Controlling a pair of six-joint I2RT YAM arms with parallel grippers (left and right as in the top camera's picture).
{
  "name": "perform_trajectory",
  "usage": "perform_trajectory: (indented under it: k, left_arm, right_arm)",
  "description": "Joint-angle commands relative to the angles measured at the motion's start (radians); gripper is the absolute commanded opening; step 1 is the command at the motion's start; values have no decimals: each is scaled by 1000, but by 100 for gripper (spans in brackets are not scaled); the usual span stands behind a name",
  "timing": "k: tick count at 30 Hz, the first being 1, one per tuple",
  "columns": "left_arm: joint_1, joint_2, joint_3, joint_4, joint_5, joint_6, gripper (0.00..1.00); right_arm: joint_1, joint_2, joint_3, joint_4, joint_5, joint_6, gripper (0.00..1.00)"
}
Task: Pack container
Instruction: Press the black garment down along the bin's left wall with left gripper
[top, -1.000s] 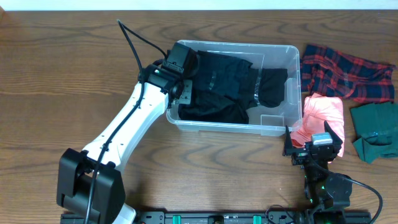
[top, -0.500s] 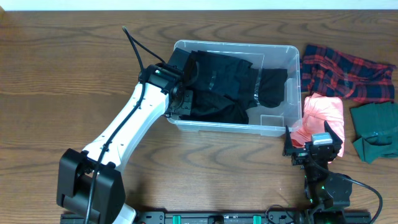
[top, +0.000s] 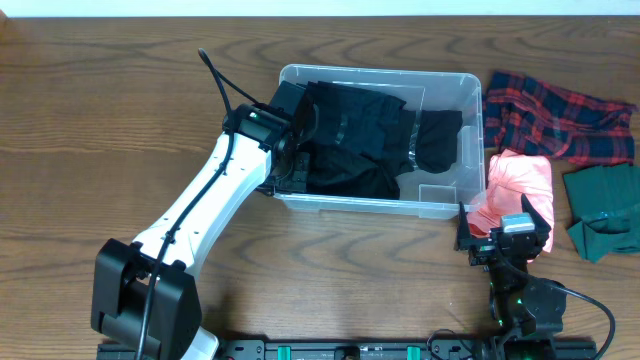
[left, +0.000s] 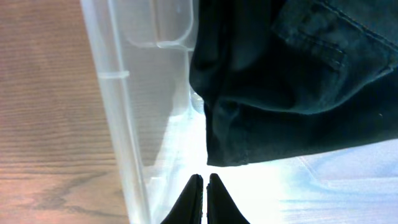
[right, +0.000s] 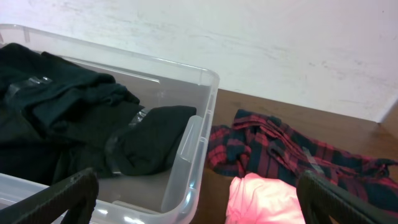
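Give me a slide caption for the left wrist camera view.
Shut left gripper inside the clear container, close to the edge of a dark garment.

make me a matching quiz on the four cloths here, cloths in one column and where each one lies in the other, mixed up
Cloths:
1. black garment
2. red plaid cloth
3. pink cloth
4. green cloth

Places:
A. on the table, next to the right wall of the container
B. on the table, to the right of the pink cloth
C. inside the container
D. on the table, by the container's far right corner

Pairs: 1-C, 2-D, 3-A, 4-B
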Motion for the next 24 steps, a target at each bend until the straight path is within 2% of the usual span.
perform_trajectory:
  k: [1,17,24]
  left_arm:
    - [4,-5,0,-11,39,-10,6]
    - [2,-5,0,-69,85,-10,6]
    - [2,-6,1,-16,85,-10,6]
  right_arm:
    - [-9,-3,-2,-3,0,-8,99]
    - [-9,-3,-2,-3,0,-8,99]
    - [-9,-3,-2,-3,0,-8,99]
